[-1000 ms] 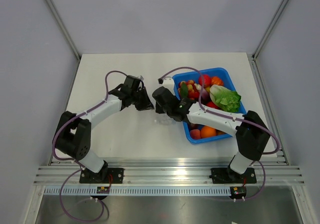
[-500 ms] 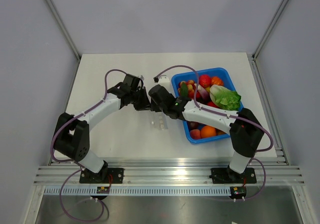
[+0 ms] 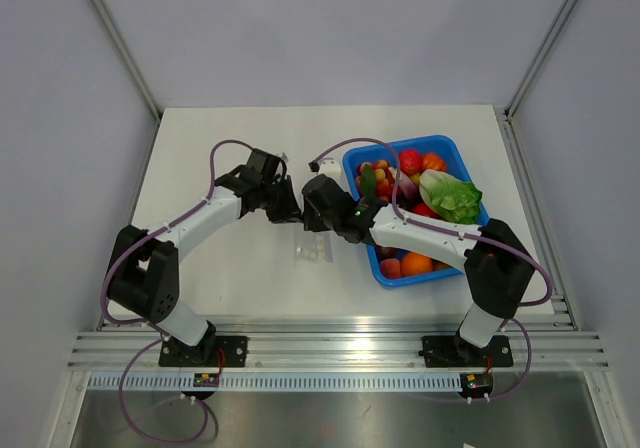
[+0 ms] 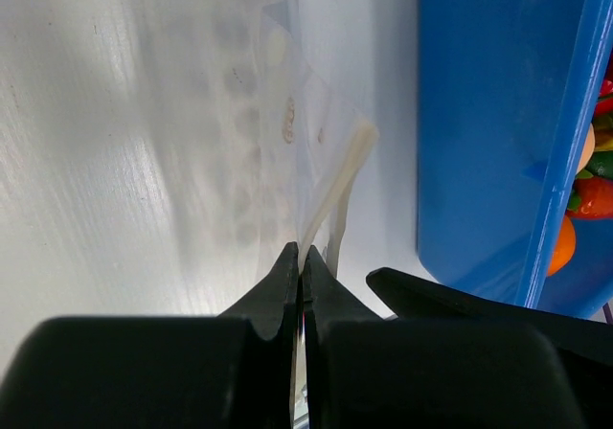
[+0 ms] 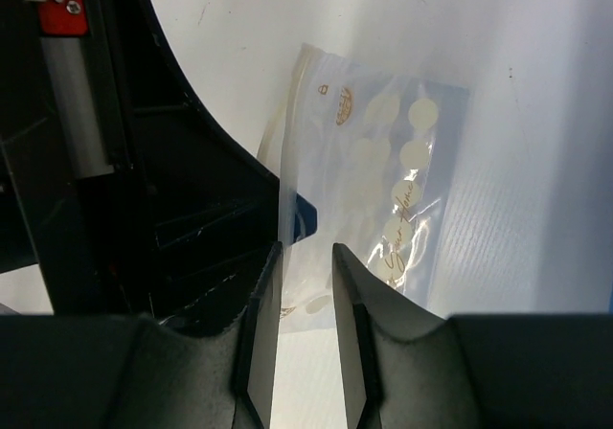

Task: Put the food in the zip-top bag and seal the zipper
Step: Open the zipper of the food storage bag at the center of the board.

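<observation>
The small clear crinkly plastic zip-top bag (image 5: 383, 175) carries gold cursive script (image 5: 397, 245) along one side; the letters are too slanted and small to read. Near its top sit a small gold oval emblem (image 5: 343, 96) and rows of pale round dots, and the left wrist view also shows pinkish-red specks.

The black left gripper (image 4: 301, 262) has its fingers pressed together on the bag's mouth edge, where the thin whitish zipper strip (image 4: 337, 185) rises from between the tips. The black right gripper (image 5: 305, 257) has its fingers a little apart, straddling the same edge, with the film running down along the left-hand finger.

From above, both grippers meet mid-table. The bag hangs from them toward 6 o'clock, its lower part in the air above the matt white table (image 3: 220, 148). At 3 o'clock from the bag stands the blue plastic tray (image 3: 455, 148), heaped with toy food: a green leafy cabbage (image 3: 450, 196) at its 3 o'clock side and an orange round fruit (image 3: 416, 262) at its 6 o'clock end. The small dark purple fruit cannot be picked out surely in that pile.

Pale grey walls with aluminium corner posts enclose the table, and a ribbed aluminium rail (image 3: 330, 348) runs along the near edge.
</observation>
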